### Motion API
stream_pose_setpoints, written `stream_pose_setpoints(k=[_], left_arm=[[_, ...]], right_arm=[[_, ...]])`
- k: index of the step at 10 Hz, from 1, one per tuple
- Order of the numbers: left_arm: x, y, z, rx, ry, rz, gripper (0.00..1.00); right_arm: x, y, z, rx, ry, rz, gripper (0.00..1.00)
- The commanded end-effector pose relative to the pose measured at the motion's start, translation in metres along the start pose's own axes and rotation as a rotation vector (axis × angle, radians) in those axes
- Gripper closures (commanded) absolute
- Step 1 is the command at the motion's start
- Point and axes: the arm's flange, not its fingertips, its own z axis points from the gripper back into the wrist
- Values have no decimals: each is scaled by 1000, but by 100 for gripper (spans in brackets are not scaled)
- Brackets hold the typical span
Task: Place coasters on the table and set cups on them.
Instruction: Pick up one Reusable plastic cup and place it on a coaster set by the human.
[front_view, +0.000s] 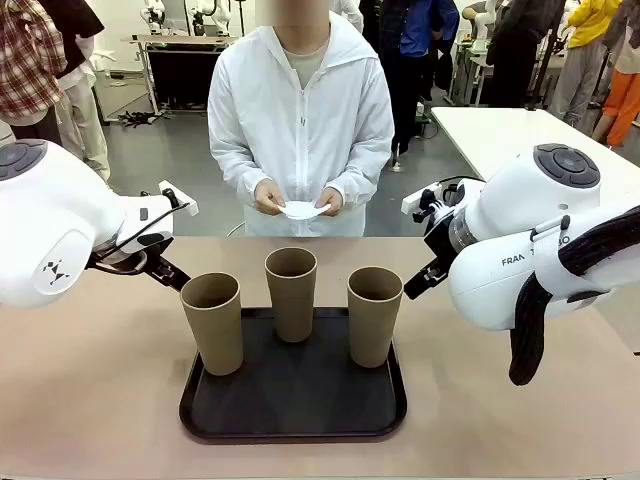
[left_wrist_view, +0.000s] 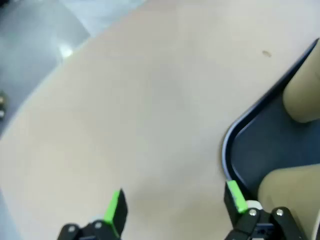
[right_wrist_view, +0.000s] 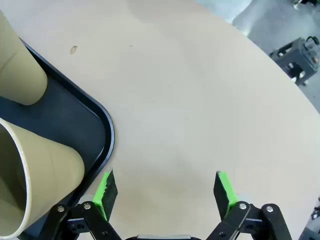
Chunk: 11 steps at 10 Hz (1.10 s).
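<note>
Three tan cups stand upright on the black tray (front_view: 290, 428): a left cup (front_view: 212, 322), a middle cup (front_view: 291, 292) and a right cup (front_view: 374, 314). The person across the table (front_view: 90, 400) holds white coasters (front_view: 303, 209) in both hands at waist height. My left gripper (left_wrist_view: 175, 204) hovers open over bare tabletop just left of the tray's corner (left_wrist_view: 227, 150), with two cups (left_wrist_view: 302, 97) (left_wrist_view: 290, 192) beside it. My right gripper (right_wrist_view: 165, 188) is open over bare tabletop to the right of the tray (right_wrist_view: 102, 127), close to the nearest cup (right_wrist_view: 35, 170); nothing is between its fingers.
Both white arms (front_view: 60, 230) (front_view: 530, 240) flank the tray at mid-table. Bare beige tabletop lies left, right and behind the tray. A white table (front_view: 500, 130) stands at the back right, with people and equipment farther off.
</note>
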Motion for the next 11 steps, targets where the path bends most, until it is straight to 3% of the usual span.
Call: stream_pose_setpoints(k=[1,11], left_arm=[[0,0,0,0,0,0,0],[0,0,0,0,0,0,0]], right_arm=[[0,0,0,0,0,0,0],[0,0,0,0,0,0,0]])
